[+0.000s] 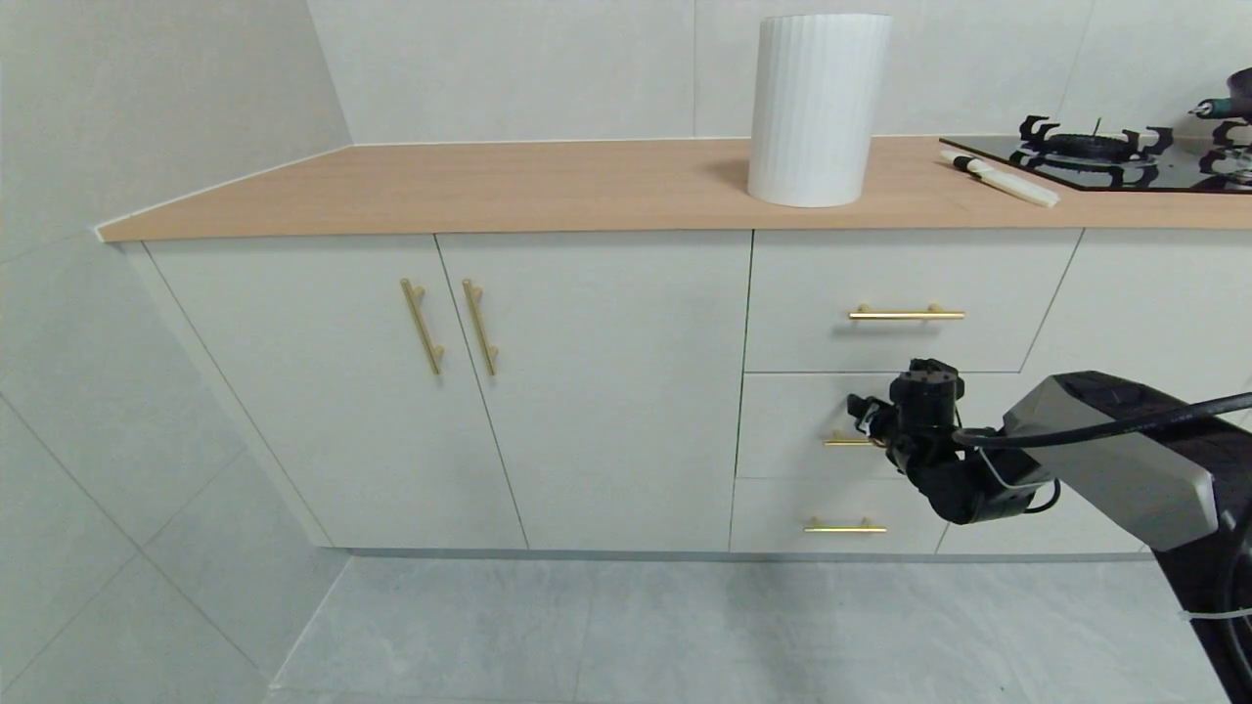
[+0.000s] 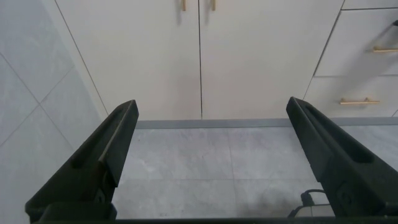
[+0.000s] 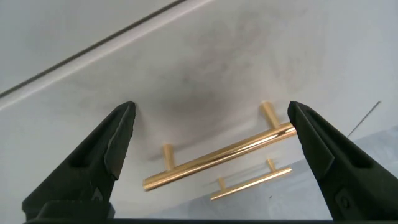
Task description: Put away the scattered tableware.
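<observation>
Currently the right gripper (image 1: 865,420) has its fingers apart and faces the middle drawer handle (image 3: 217,155), near it. The handle's long axis runs 9-to-3 across the gap. A cream utensil (image 1: 1000,179) lies on the counter (image 1: 489,186) beside the hob (image 1: 1105,156), about 1 o'clock from that gripper. The left gripper (image 2: 211,118) also has its fingers apart.

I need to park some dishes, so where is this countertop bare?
The widest free patch of the countertop runs from the left wall corner to the white ribbed canister. A narrow strip lies between the canister and the white utensil. The right end is crowded: the utensil lies at the edge of the gas stove.
</observation>
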You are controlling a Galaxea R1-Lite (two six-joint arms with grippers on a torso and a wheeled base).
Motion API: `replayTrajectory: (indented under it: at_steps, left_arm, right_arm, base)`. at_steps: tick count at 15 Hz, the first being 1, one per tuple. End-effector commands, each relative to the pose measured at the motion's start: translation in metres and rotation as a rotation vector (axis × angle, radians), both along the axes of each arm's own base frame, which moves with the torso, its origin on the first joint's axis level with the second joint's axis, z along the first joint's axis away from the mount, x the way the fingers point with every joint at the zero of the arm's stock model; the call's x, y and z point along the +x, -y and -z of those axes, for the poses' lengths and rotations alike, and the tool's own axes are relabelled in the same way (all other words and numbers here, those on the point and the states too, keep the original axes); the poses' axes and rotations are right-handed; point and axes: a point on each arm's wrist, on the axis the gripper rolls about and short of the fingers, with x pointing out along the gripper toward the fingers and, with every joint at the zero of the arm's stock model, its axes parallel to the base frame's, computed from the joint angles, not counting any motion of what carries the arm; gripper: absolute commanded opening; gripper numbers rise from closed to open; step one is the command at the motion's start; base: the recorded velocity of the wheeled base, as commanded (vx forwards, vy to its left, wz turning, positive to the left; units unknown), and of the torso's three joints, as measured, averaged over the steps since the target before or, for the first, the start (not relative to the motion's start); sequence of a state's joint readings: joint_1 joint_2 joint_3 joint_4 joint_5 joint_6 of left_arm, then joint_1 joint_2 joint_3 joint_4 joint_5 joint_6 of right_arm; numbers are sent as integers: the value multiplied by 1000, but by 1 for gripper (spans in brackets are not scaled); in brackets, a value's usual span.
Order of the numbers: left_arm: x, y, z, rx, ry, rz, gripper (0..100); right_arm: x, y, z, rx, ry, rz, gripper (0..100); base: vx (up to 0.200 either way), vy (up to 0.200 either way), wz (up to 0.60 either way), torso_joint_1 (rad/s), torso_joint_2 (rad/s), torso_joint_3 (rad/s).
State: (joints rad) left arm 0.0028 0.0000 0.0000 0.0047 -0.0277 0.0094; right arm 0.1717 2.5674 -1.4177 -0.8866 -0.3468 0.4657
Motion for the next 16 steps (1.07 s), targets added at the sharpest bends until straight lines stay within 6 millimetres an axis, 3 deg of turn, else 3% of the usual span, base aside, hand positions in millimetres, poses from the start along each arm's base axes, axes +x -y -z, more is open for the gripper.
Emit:
replayTrajectory:
  at_steps: [1, 7, 9, 12, 16]
  left_arm:
    - [0, 0, 0, 0, 0, 0, 100]
    - [0, 0, 0, 0, 0, 0, 100]
    - [0, 0, 0, 0, 0, 0, 100]
    - [0, 0, 0, 0, 0, 0, 100]
    - [0, 0, 0, 0, 0, 0, 100]
  right_arm:
    - [6, -1, 4, -1, 15, 15, 100]
    - [9, 1, 0, -3, 34, 39, 100]
    - [-3, 3, -18, -5, 31, 41, 100]
    - [-59, 7, -67, -7, 3, 11, 100]
    - [-167, 26, -160, -32, 109, -53, 100]
  base:
    - [0, 0, 0, 0, 0, 0]
    - [0, 0, 0, 0, 0, 0]
    - [0, 0, 0, 0, 0, 0]
    - [0, 0, 0, 0, 0, 0]
    - [0, 0, 0, 0, 0, 0]
